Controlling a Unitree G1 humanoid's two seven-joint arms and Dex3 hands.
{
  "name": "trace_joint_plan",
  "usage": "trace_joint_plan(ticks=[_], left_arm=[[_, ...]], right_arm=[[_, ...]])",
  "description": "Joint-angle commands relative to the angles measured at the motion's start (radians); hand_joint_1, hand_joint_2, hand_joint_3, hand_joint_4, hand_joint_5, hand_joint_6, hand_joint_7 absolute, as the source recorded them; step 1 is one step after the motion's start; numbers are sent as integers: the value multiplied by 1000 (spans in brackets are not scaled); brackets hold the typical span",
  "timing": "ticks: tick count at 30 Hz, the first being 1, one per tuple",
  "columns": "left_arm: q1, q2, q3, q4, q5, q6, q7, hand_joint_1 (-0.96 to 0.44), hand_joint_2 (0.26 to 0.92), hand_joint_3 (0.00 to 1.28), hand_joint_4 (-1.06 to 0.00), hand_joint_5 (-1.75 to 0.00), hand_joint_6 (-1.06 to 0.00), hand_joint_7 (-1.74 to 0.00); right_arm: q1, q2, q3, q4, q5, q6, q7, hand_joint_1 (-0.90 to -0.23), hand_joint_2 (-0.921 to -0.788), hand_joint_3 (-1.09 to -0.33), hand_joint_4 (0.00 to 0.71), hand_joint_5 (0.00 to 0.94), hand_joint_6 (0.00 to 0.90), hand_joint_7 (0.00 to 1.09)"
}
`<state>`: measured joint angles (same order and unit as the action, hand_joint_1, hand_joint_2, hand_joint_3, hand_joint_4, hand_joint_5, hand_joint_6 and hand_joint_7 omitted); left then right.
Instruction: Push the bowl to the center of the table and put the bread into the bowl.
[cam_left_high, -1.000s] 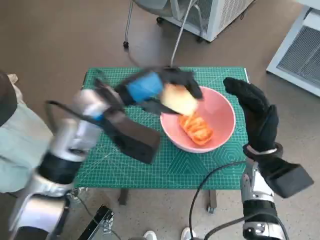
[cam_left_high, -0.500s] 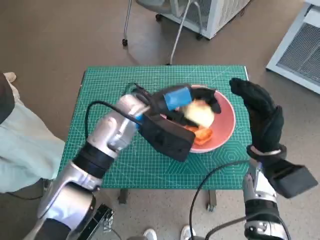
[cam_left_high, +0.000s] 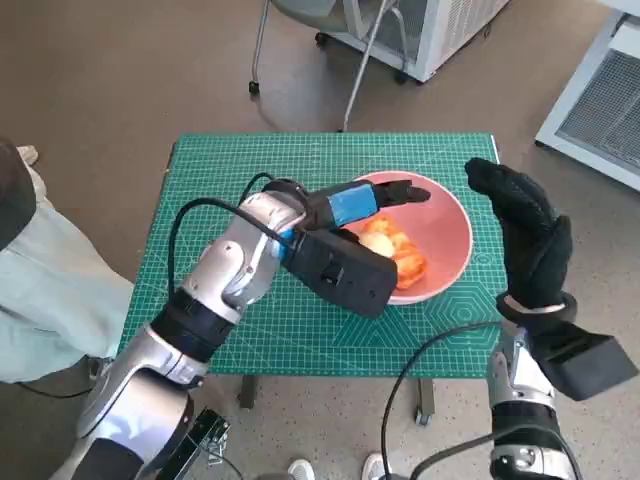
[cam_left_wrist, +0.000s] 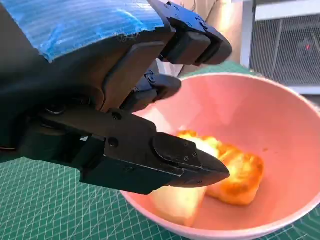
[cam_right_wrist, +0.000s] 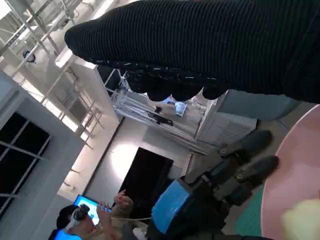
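Note:
The pink bowl (cam_left_high: 445, 235) stands on the right half of the green table mat (cam_left_high: 230, 170). Two pieces of bread lie in it: a pale one (cam_left_high: 380, 238) and an orange-golden one (cam_left_high: 408, 266). My left hand (cam_left_high: 368, 200) hovers over the bowl's far-left side, fingers spread across toward the far rim, holding nothing. The left wrist view shows its fingers (cam_left_wrist: 185, 165) apart above the pale bread (cam_left_wrist: 180, 202) and the golden bread (cam_left_wrist: 240, 175) in the bowl (cam_left_wrist: 280, 125). My gloved right hand (cam_left_high: 522, 225) stands open just outside the bowl's right rim.
A person's leg in pale trousers (cam_left_high: 50, 290) is close to the table's left edge. Chair legs (cam_left_high: 300, 50) and a white cabinet (cam_left_high: 440, 30) stand beyond the far edge, and a white unit (cam_left_high: 600, 90) at the right. A person (cam_right_wrist: 75, 220) shows in the right wrist view.
My left hand carried the pale bread rightward over the bowl and let it go; the bread now lies in the bowl. The right hand has hardly moved.

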<state>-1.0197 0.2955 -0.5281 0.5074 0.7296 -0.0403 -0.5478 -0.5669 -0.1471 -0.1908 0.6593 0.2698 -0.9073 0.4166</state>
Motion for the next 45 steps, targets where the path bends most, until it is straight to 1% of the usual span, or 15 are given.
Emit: trace_joint_plan(ticks=[1, 5, 9, 15, 17, 20, 24, 27, 30, 31, 35, 38, 39, 41, 45], left_arm=[[19, 29, 43, -8, -62, -36, -8, -118, 856, 13, -24, -6, -160, -118], [24, 40, 101, 3, -163, -58, -47, -98, 857, 11, -38, -9, -192, -117], [45, 44, 201, 9, -321, -69, -97, -80, 858, 10, -71, -21, -245, -130], [112, 43, 367, 7, -562, -150, -111, -75, 861, 8, -224, -58, -383, -180], [149, 34, 427, -2, -636, -197, -87, -81, 863, 8, -311, -78, -431, -201], [202, 10, 499, -13, -710, -264, -26, -102, 868, 9, -394, -101, -468, -222], [273, -42, 570, -56, -783, -341, 70, -145, 884, 15, -423, -98, -477, -230], [328, -87, 605, -99, -808, -402, 151, -178, 909, 37, -416, -85, -460, -226], [375, -132, 635, -117, -825, -483, 223, -216, 917, 103, -408, -74, -430, -216], [384, -139, 639, -119, -826, -498, 238, -243, 919, 145, -397, -64, -409, -210], [415, -148, 654, -141, -834, -532, 277, -296, 920, 203, -371, -43, -375, -203], [438, -138, 656, -183, -823, -523, 294, -338, 921, 244, -349, -28, -348, -204], [445, -134, 656, -197, -820, -516, 298, -348, 921, 252, -343, -24, -330, -224], [458, -126, 655, -232, -820, -494, 302, -379, 921, 277, -326, -11, -222, -393], [476, -120, 652, -294, -810, -457, 320, -398, 921, 302, -308, -3, -97, -588]], right_arm=[[20, 8, 6, -11, -17, 25, -22, -593, -921, -667, 403, 5, 162, 614], [17, 12, 12, -28, -22, 36, -34, -597, -921, -667, 403, 4, 158, 620], [11, 8, 16, -41, -32, 43, -48, -592, -921, -670, 401, 3, 148, 637], [3, -6, 13, -69, -50, 48, -67, -606, -921, -673, 389, 3, 101, 695], [-4, -13, 10, -87, -55, 57, -76, -597, -921, -682, 386, 3, 90, 709], [-19, -19, 10, -106, -63, 67, -91, -580, -921, -700, 384, 2, 68, 744], [-43, -22, 11, -122, -77, 78, -111, -568, -921, -722, 376, 1, 48, 766], [-62, -24, 12, -132, -78, 91, -119, -559, -921, -743, 353, 0, 30, 775], [-88, -23, 13, -133, -66, 107, -116, -557, -921, -750, 345, 1, 25, 782], [-93, -22, 13, -132, -64, 110, -115, -561, -921, -751, 343, 1, 24, 784], [-113, -21, 16, -141, -57, 126, -110, -562, -921, -750, 345, 3, 24, 786], [-127, -21, 18, -146, -59, 135, -109, -562, -921, -748, 348, 5, 25, 786], [-131, -22, 19, -146, -61, 135, -110, -562, -921, -748, 348, 5, 25, 786], [-139, -23, 19, -144, -67, 133, -112, -566, -921, -746, 350, 6, 26, 786], [-154, -20, 24, -135, -74, 135, -113, -577, -921, -744, 351, 6, 25, 782]])
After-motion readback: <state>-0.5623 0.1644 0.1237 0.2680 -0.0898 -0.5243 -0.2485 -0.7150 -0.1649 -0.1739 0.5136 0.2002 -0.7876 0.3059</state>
